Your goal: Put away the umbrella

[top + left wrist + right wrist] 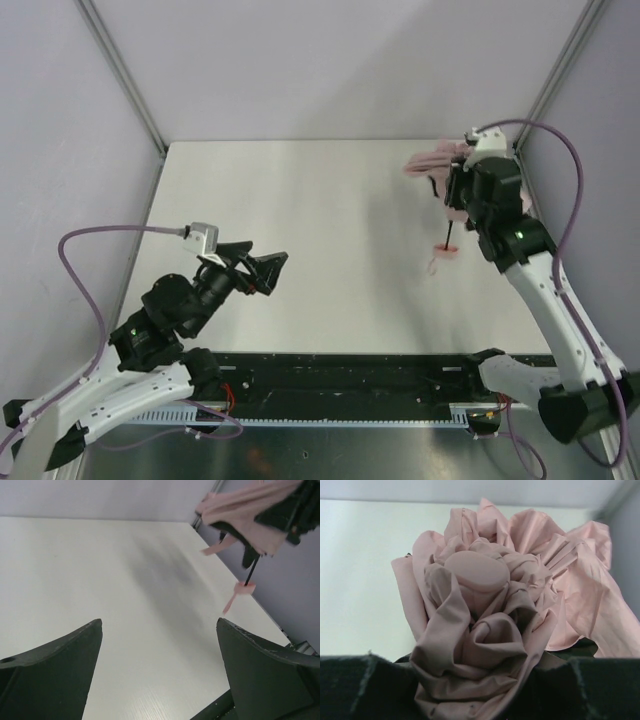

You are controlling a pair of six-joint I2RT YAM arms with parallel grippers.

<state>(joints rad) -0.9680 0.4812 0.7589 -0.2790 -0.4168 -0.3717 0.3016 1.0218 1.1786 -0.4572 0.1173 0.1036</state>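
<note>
A white table [300,220] seen from above, with 2 robot arms. At the far right, the right gripper [461,188] pinches the crumpled canopy of the pale pink umbrella [432,160], holding it raised beside the right wall. The thin dark shaft [449,232] hangs down from the bundle, probably so it stays straight for collapsing, and ends in the small pink handle [446,250] and loop strap [434,267] close to the tabletop. The left gripper [271,275] hovers well apart at the near left, its jaws spread wide and empty.

table [300,260] white | walls [340,60] pale lilac | corner posts [122,75] grey metal | light soft, even
</note>
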